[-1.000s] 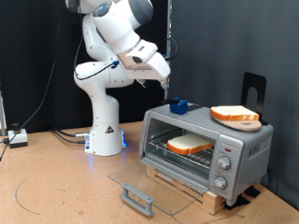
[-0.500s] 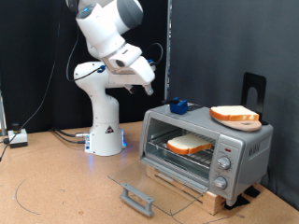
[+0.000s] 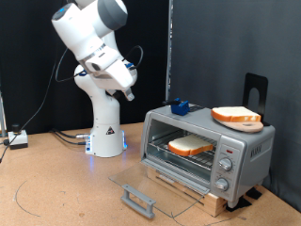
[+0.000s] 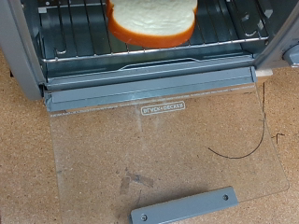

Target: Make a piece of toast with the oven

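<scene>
The piece of toast (image 3: pixel 191 145) sits on the rack inside the oven (image 3: pixel 209 151), glass door (image 4: pixel 168 140) down; the gripper (image 3: pixel 128 92) hangs well apart, empty, jaws open; door unshut.

Your arm swings away from the oven (image 3: pixel 209 151) toward the exterior view's left and sinks slightly. The gripper (image 3: pixel 129 94), a second ago just above the oven's top near the blue object (image 3: pixel 179 106), now hangs well apart from it, out over the cork surface (image 3: pixel 56 188).
</scene>
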`<state>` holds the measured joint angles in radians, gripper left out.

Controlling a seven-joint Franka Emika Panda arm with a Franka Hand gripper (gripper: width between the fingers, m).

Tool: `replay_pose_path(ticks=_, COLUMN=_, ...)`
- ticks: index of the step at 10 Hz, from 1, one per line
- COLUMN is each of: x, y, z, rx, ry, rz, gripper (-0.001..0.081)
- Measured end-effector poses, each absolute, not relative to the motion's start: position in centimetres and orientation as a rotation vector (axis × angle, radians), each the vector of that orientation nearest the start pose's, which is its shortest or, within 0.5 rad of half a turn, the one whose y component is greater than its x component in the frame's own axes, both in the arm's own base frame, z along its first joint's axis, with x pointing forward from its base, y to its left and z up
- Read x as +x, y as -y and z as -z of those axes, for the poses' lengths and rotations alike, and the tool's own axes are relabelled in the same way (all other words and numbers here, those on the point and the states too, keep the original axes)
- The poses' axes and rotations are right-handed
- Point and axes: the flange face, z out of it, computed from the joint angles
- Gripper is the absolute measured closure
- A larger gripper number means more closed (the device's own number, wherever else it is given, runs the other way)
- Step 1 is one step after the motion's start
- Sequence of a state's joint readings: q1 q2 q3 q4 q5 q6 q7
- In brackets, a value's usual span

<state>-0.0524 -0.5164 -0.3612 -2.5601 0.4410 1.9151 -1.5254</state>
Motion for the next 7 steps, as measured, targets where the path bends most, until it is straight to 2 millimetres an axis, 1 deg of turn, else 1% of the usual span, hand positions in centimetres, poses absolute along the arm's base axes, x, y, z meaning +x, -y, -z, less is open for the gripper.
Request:
replay_pose_path(ticks=1, x=35.4, y=12.2, z=-42.9, rx=-2.313, ry=1.235, rz=0.496, gripper=-0.0003)
replay_pose_path(ticks=4, x=36.1, y=11.0, z=-42.6, rx=-2.47, ry=0.768, rz=0.462, gripper=-0.0003)
replay_pose_path(ticks=6, x=36.1, y=11.0, z=-42.0, rx=-2.542, ry=0.468, rz=0.432, gripper=-0.0003)
replay_pose_path(ticks=7, x=36.1, y=11.0, z=-42.0, rx=-2.532, ry=0.527, rz=0.441, gripper=-0.0003)
